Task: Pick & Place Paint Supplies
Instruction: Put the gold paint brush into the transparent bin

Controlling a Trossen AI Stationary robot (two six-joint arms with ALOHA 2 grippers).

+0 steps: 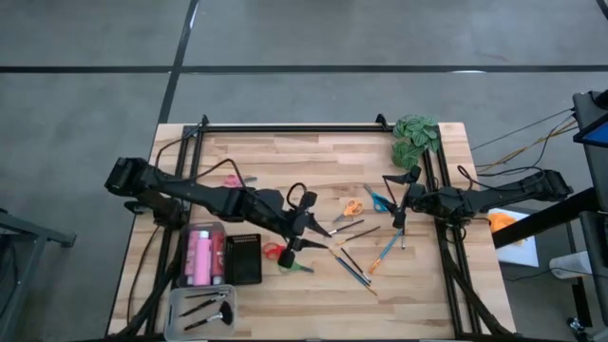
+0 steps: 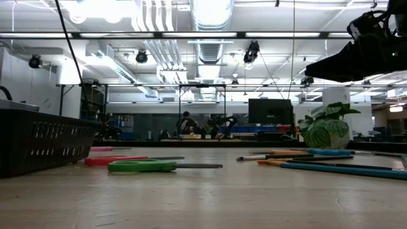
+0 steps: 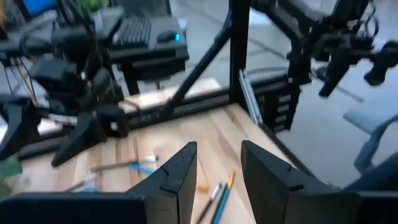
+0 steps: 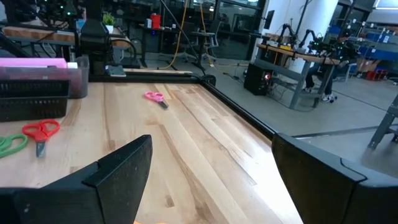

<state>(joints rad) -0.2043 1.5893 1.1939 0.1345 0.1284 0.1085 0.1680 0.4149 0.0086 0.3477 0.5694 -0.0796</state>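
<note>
Between the black mesh basket [image 1: 243, 259] and the scattered thin brushes [image 1: 353, 264] we see our left gripper [image 1: 300, 226] parted, holding nothing, red-handled scissors [image 1: 275, 252] and green-handled scissors [image 1: 296, 267] just beside the basket, right gripper [image 1: 403, 202] spread wide, empty, beyond the brushes.

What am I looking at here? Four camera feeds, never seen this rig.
Two robot arms at a wooden table. One picture looks straight down, one looks level across the tabletop, and one sits on each wrist. The left gripper hangs mid-table, fingers apart, holding nothing. The right gripper is wide open over the brushes, also empty. On the table lie scissors with green, red, pink and orange handles, a leafy clump, and a bin of pink bottles beside a dark basket.
</note>
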